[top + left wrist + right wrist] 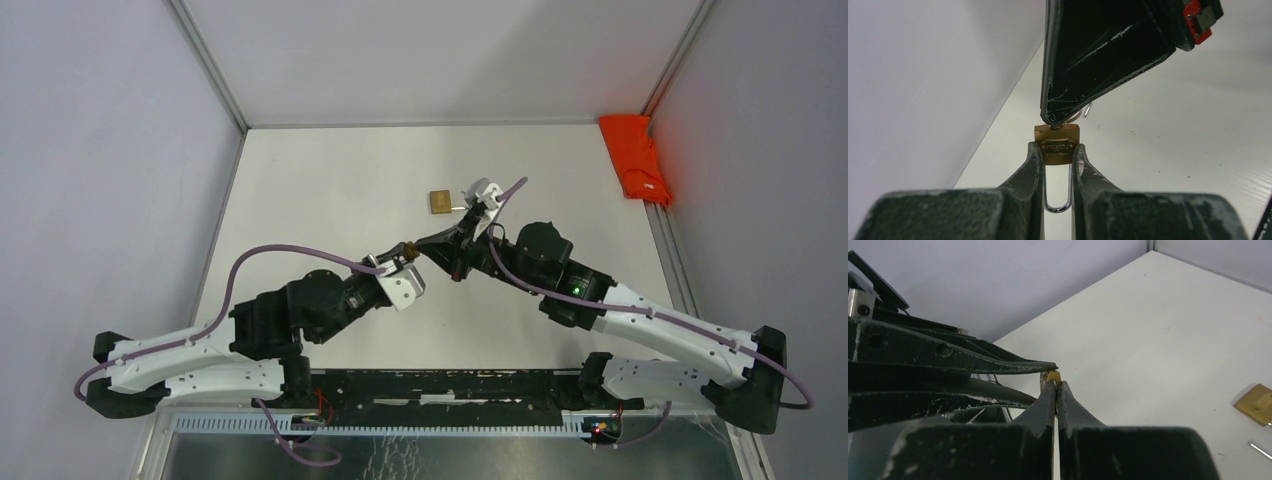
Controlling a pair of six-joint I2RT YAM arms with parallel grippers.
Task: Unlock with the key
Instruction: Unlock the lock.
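White table (330, 180), walls (100, 150) well off; left jaws clamped on padlock (1058, 144), right jaws together at its edge.

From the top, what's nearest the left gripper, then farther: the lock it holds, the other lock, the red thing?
1. Held lock, in the left gripper.
2. Other lock, on the table beyond it.
3. Red thing, far right edge.

Small brass padlock (1057, 143), rectangular, with stamped lettering across its face, clamped by its sides at the tip of the left gripper (1057, 150). Silver shackle (1058, 204) pointing back between that gripper's fingers, U-bend nearest the wrist. Keyhole end turned away from that gripper. Key mostly hidden there; only a thin silver ring (1087, 111) showing just beyond.
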